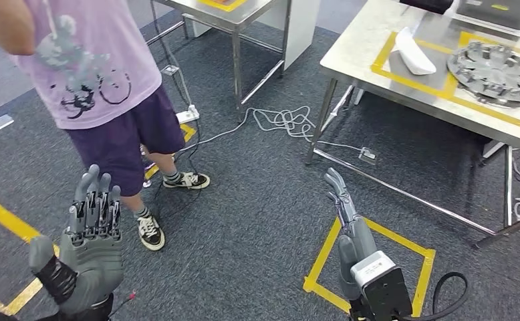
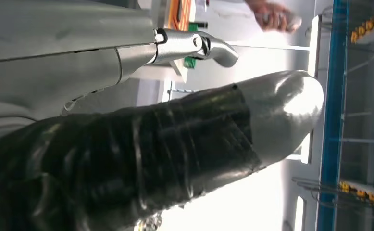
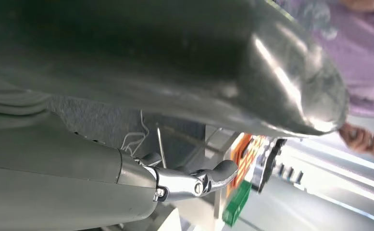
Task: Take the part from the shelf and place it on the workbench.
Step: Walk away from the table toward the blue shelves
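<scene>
- Low in the head view, the robot's grey many-fingered left hand (image 1: 91, 244) is raised over the dark grey carpet (image 1: 244, 221), palm towards the camera, fingers straight up and close beside one another, with nothing in it.
- On the other side, the grey right hand (image 1: 347, 224) is seen edge-on, its fingers stretched forward and holding nothing; it hovers over a square of yellow tape (image 1: 371, 267) stuck on the carpet.
- A round silver metal part with radial vanes (image 1: 496, 72) lies on the steel workbench (image 1: 377, 63) at the upper right, inside a yellow-taped outline, well apart from both hands.
- Just beside that part, a white curved plastic piece (image 1: 412, 53) rests on the same bench top.
- A person in a lilac printed T-shirt (image 1: 90, 60), purple shorts and black-and-white sneakers stands on the carpet just beyond the left hand.
- White cables (image 1: 281, 120) lie coiled on the carpet between the workbench and a second steel table (image 1: 234, 17) farther back.
- From the left wrist camera, a blue overhead beam with small orange fittings near it shows past the thick grey thumb (image 2: 281, 113).
</scene>
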### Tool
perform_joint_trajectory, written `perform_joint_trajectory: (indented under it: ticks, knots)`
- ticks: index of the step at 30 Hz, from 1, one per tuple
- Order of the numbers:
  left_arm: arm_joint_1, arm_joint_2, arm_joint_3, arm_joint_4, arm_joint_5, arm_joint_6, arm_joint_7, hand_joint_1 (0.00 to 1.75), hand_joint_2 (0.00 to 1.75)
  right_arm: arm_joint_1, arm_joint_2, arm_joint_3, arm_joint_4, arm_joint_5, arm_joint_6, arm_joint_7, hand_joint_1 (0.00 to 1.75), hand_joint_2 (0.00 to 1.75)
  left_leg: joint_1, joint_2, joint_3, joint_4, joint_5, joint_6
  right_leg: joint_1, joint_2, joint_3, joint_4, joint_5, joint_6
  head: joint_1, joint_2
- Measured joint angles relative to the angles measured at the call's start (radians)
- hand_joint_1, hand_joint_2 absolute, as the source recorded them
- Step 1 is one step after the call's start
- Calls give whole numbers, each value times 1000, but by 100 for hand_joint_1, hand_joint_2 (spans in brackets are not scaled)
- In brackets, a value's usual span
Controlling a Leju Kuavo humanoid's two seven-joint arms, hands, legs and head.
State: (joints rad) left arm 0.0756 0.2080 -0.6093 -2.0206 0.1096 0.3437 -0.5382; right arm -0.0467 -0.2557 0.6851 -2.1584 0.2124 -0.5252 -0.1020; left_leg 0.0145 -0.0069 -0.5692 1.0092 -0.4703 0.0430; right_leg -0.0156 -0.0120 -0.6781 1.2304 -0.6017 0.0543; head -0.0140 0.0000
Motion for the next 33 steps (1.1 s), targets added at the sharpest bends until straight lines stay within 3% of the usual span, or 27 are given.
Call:
perform_joint_trajectory:
  ticks: [1, 2, 3, 4, 5, 7, 8, 10, 11, 12, 14, 15, 16, 17, 18, 19, 20, 21, 23, 25, 26, 27, 28, 30, 31, 32, 33]
  knots:
    - [0, 0, 0, 1, 1, 0, 0, 0, 0, 1, -1, 0, 0, 1, -1, 1, 0, 0, -5, -13, -14, 1, 15, 2, 5, 4, 1, 43, -8, -8, 5, 0]
    - [0, 0, 0, 1, 2, 0, 0, 0, 0, 2, -2, 0, 0, 2, -2, 2, 0, 0, -9, -27, -31, 3, 29, 4, 11, 7, 14, 56, 6, -18, 9, 0]
    - [0, 0, 0, 2, 3, 0, 0, 0, 0, 2, -3, 0, -1, 4, -3, 3, 0, 0, -12, -41, -48, 4, 42, 5, 17, 12, 42, 36, 35, -28, 11, 0]
    - [0, 0, 0, 2, 4, 0, 0, 0, 0, 2, -3, 0, -2, 5, -5, 4, 0, 0, -15, -54, -62, 5, 55, 5, 24, 23, 83, -15, 65, -41, 15, 0]
    - [0, 0, 0, 2, 4, 0, 1, 0, 0, 2, -4, 0, -5, 7, -6, 6, 0, 0, -17, -66, -74, 6, 66, 4, 28, 43, 127, -82, 76, -54, 16, 0]
    - [-2, 1, 1, 2, 6, -1, 2, 0, 0, 2, -6, 0, -12, 12, -11, 8, 0, 0, -15, -89, -89, 4, 90, -3, 32, 77, 195, -198, 70, -70, 17, 0]
    - [-3, 1, 2, 1, 7, -1, 3, 0, 0, 2, -6, 0, -15, 15, -13, 9, 0, 0, -12, -99, -95, 1, 102, -8, 34, 83, 207, -226, 61, -73, 18, 0]
    - [-2, 3, 4, 1, 8, -1, 4, 0, 0, 2, -8, 0, -19, 20, -17, 11, 0, 0, -10, -116, -102, -6, 123, -20, 33, 63, 204, -253, 74, -71, 26, 0]
    - [-1, 4, 5, 1, 8, -1, 4, 0, 0, 3, -8, 0, -19, 22, -19, 12, 0, 0, -12, -107, -108, -3, 116, -25, 30, 52, 203, -266, 87, -71, 27, 0]
    - [0, 6, 6, 1, 8, -1, 5, 0, 0, 4, -8, 1, -21, 25, -22, 13, 0, 0, -14, -88, -117, 14, 89, -29, 27, 38, 199, -277, 102, -73, 24, 0]
    - [-1, 8, 7, 2, 8, -1, 5, 0, 0, 9, -8, 1, -23, 35, -29, 14, 0, 0, -10, -30, -140, 106, -17, -38, 24, 18, 181, -288, 129, -73, 13, 0]
    - [-1, 9, 7, 2, 8, -2, 5, 0, 0, 12, -9, 1, -25, 42, -34, 14, 0, 0, -5, -12, -151, 172, -66, -43, 24, 8, 168, -288, 141, -73, 7, 0]
    - [-1, 9, 8, 2, 9, -1, 6, 0, 0, 15, -9, 1, -25, 52, -40, 15, 0, 0, 1, -2, -155, 232, -89, -48, 23, 0, 155, -285, 154, -68, 4, 0]
    - [-1, 10, 8, 2, 9, -1, 6, 0, 0, 18, -9, 1, -26, 64, -46, 17, 0, 0, 7, 2, -150, 273, -83, -53, 22, -8, 139, -282, 167, -64, 0, 0]
    - [-1, 10, 8, 3, 9, -1, 6, 0, 0, 20, -9, 1, -26, 77, -53, 21, 0, 0, 12, 5, -131, 284, -57, -59, 20, -13, 121, -278, 180, -59, -4, 0]
    - [-1, 10, 8, 3, 9, -1, 6, 0, 0, 22, -9, 2, -28, 90, -61, 26, 0, 0, 18, 6, -95, 262, -26, -65, 18, -17, 99, -272, 193, -53, -6, 0]
    - [-1, 10, 8, 3, 9, 0, 6, 0, 0, 25, -9, 2, -31, 104, -69, 32, 0, 0, 24, 8, -45, 209, -13, -72, 17, -19, 80, -263, 204, -46, -9, 0]
    - [-1, 11, 8, 2, 9, 0, 6, 0, 0, 28, -9, 2, -36, 117, -79, 39, 0, 0, 25, 9, 15, 137, -23, -77, 16, -21, 62, -252, 212, -39, -11, 0]
    - [-2, 11, 8, 1, 10, 1, 7, 0, 0, 38, -12, 2, -48, 140, -100, 51, 0, 0, 21, 9, 87, 21, -74, -66, 15, -22, 40, -235, 228, -26, -10, 0]
    - [-2, 12, 9, 1, 10, 1, 8, 0, 0, 50, -19, 3, -56, 161, -124, 66, 0, 0, 11, 6, 88, -8, -86, -38, 7, -22, 26, -231, 244, -15, -1, 0]
    - [-1, 12, 9, 1, 10, 1, 10, 0, 0, 57, -24, 3, -58, 168, -136, 73, 0, 0, 8, 7, 80, -6, -78, -26, 2, -19, 20, -226, 238, -10, 3, 0]
    - [0, 13, 9, 1, 11, 1, 12, 0, 0, 66, -27, 3, -59, 168, -145, 79, 0, 0, 6, 8, 71, -6, -69, -17, -1, -14, 11, -208, 210, -6, 5, 0]
    - [-1, 13, 10, 2, 12, 1, 14, 0, 0, 76, -32, 3, -61, 154, -153, 78, 0, 0, 4, 9, 59, -6, -58, -9, -2, -9, -3, -170, 164, -3, 8, 0]
    - [-1, 14, 10, 1, 16, 1, 19, 0, 0, 103, -37, 1, -62, 79, -163, 55, 0, 0, -2, 8, 31, -6, -33, -1, 2, 1, -28, -46, 51, -6, 20, 0]
    - [-2, 14, 10, 2, 19, 1, 21, 0, 0, 119, -39, -2, -62, 22, -167, 32, 0, 0, -5, 6, 17, -5, -20, 2, 6, 4, -35, 18, 17, -10, 25, 0]
    - [-1, 14, 10, 2, 22, 1, 22, 0, 0, 134, -40, -5, -60, -35, -168, 7, 0, 0, -9, 5, 1, -3, -6, 4, 10, 5, -31, 63, 8, -16, 29, 0]
    - [-1, 14, 10, 2, 25, 1, 23, 0, 0, 149, -40, -10, -57, -84, -169, -18, 0, 0, -13, 3, -15, 1, 7, 6, 15, 6, -15, 79, 25, -23, 31, 0]
